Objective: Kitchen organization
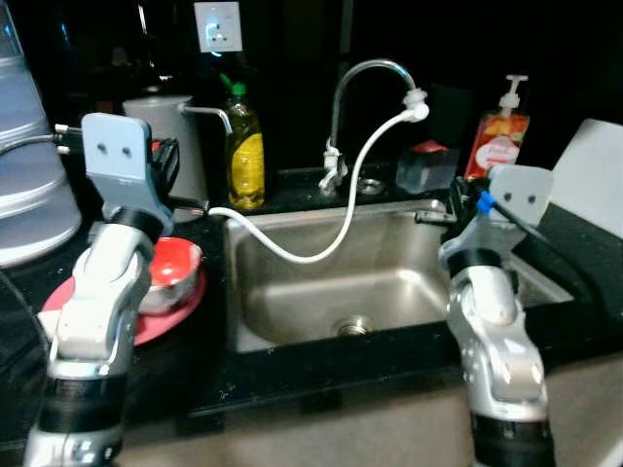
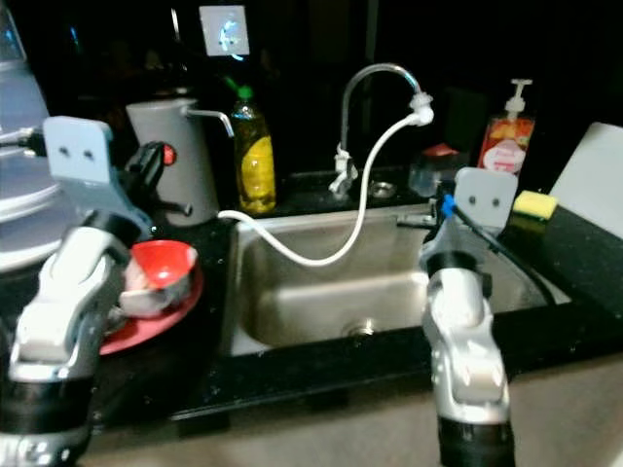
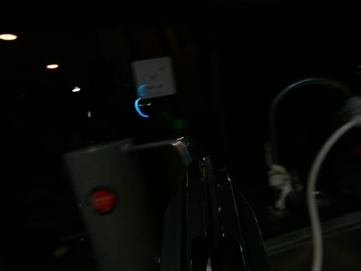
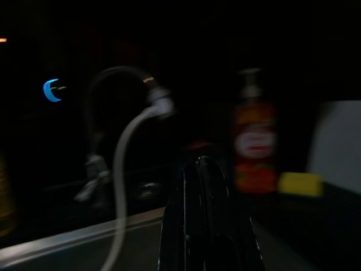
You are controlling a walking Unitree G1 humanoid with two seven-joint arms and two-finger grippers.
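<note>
Barely begun, I judge: red bowl [image 1: 173,265] sits on red plate [image 1: 161,313] left of sink [image 1: 389,282], untouched. Left gripper [image 3: 211,186] and right gripper [image 4: 203,186] both pressed together, holding nothing, raised over the counter.

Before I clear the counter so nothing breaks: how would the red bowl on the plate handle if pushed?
The red bowl sits loose on the red plate, so it would probably slide. It looks glossy, likely slippery and breakable.
</note>
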